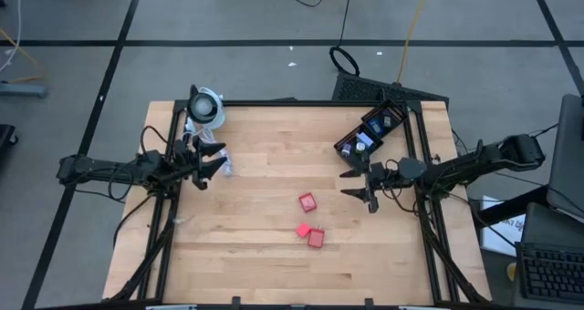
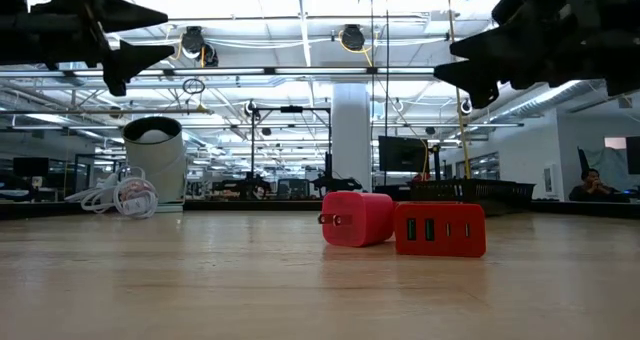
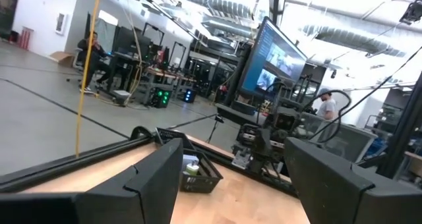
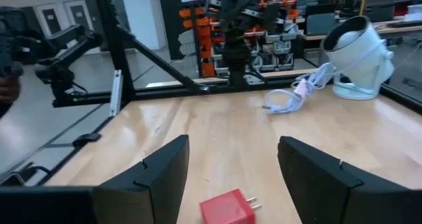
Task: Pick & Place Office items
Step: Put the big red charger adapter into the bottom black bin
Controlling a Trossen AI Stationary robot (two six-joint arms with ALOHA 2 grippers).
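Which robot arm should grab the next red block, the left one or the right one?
Probably the right. The right gripper hangs open near the three red blocks, and one shows just beyond its fingers in its wrist view. The left gripper hangs open farther off, by the white cable.

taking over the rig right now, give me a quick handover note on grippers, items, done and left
Left gripper: open, empty, raised over the table's left side near the white cable and round white device.
Right gripper: open, empty, raised over the right side, beside the black basket.
Items: three red chargers on the wood, one mid-table, two close together nearer the front edge.
Done: the basket already holds some items; which ones is unclear.
Left: all three red chargers, probably into the basket.
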